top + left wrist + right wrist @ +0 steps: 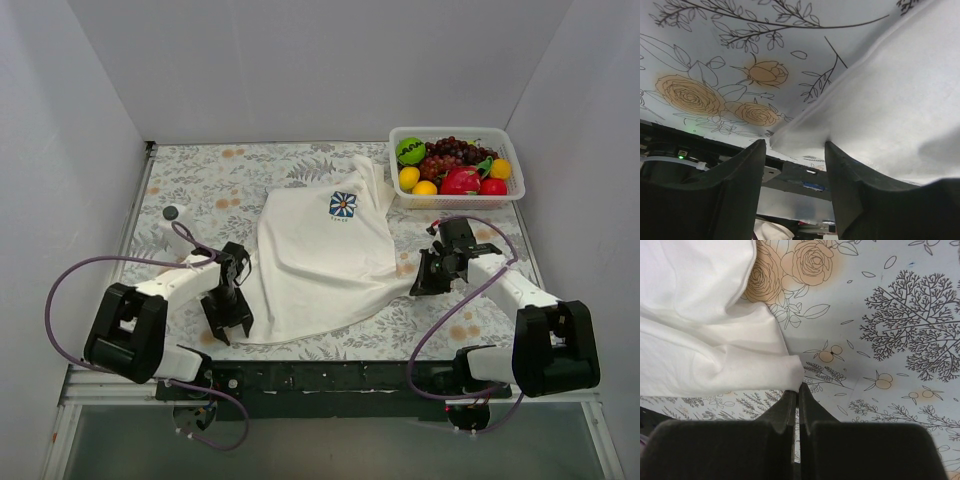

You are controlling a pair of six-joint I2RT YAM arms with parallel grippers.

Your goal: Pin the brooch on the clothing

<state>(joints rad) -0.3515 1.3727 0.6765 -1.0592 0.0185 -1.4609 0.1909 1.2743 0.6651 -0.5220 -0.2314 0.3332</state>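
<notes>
Gaping wide at the left jaws, with the near corner of the clothing (880, 100) reaching into the gap between the two fingers (735, 185) — whether touching either one, impossible to tell. Clenching tight at the right jaws, with another corner of the white fabric running right up to their tips and apparently being pinched there. Lying spread on the flowered worktop (200, 180) between the two sets of jaws and stretching out beyond both, flower print (343, 205) facing up. Sitting well apart from the left jaws, out beyond them and to their left, not touching the fabric — the brooch (172, 213), showing as a small dark grey disc. Standing beyond the right jaws, close to the far edge of the worktop, a white basket (470, 201) holding fruit (462, 180), just beside the shirt's far sleeve.
</notes>
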